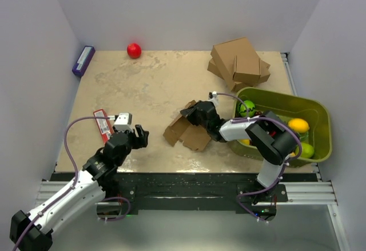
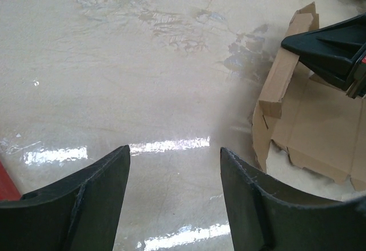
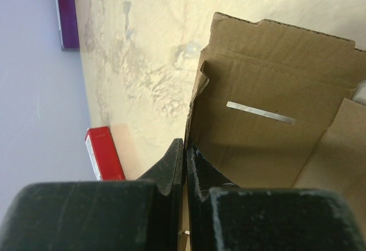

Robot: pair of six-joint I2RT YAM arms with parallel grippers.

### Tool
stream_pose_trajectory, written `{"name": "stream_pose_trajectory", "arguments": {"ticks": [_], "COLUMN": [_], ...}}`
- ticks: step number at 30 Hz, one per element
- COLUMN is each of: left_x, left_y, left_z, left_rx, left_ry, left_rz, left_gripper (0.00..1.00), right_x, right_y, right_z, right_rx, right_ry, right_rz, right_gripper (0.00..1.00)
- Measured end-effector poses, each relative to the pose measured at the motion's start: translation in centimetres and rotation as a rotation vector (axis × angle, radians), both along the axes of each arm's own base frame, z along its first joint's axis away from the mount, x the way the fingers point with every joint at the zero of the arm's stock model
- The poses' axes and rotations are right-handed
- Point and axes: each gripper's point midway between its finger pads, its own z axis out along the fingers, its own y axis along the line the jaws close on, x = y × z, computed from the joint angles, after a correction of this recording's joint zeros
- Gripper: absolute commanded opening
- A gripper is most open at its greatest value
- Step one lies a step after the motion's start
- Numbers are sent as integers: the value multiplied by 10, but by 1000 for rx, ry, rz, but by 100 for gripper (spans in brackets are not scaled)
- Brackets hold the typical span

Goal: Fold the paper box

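Two right fingers pinch the paper box edge; left fingers spread.

Overhead looks down; close wrist views share the paper box.

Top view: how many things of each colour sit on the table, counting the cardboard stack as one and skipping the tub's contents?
Red: 2, ball, flat pack
Purple: 1, slim box
Brown: 2, paper box, stack
Green: 1, tub
Total: 6
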Motion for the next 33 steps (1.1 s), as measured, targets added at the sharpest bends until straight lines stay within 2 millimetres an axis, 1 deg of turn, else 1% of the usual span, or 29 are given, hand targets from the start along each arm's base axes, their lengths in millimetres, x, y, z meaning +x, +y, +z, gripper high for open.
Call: {"name": "stream_pose_trajectory", "arguments": {"ticks": [3,9,11,13,15,17,19,20,22,24,25,27,30,33], "left_x": [0,0,0,0,1,2,5,7,9,12,13,15,17,17], "left_y": [-1,-5,-6,-7,-9,-10,-8,-6,0,5,8,13,16,12], "left_z": [-1,-3,-3,-4,-4,-2,0,1,2,4,7,10,12,4], "left_rx": [4,9,9,8,8,5,0,-2,-9,-20,-29,-38,-46,-47], "left_ry": [1,10,12,15,20,18,14,11,9,3,-4,-15,-22,-6], "left_rz": [-8,-28,-33,-38,-42,-43,-33,-21,5,31,46,68,78,58], "left_gripper": [68,68,69,69,69,69,69,70,70,70,70,70,70,70], "right_x": [0,1,2,3,1,-3,-9,-13,-15,-18,-19,-19,-21,-24], "right_y": [-12,-35,-39,-39,-35,-25,-9,4,21,37,41,45,44,42], "right_z": [-2,3,4,6,8,12,20,27,36,41,41,38,30,22], "right_rx": [-7,-16,-18,-11,-4,6,25,46,81,116,130,146,175,204], "right_ry": [5,5,5,4,0,-10,-24,-38,-64,-88,-95,-105,-131,-152], "right_rz": [-20,-59,-67,-62,-52,-28,10,41,76,115,128,138,145,158], "right_gripper": [0,0,0,0,0,0,0,0,0,0,0,0,0,0]}}
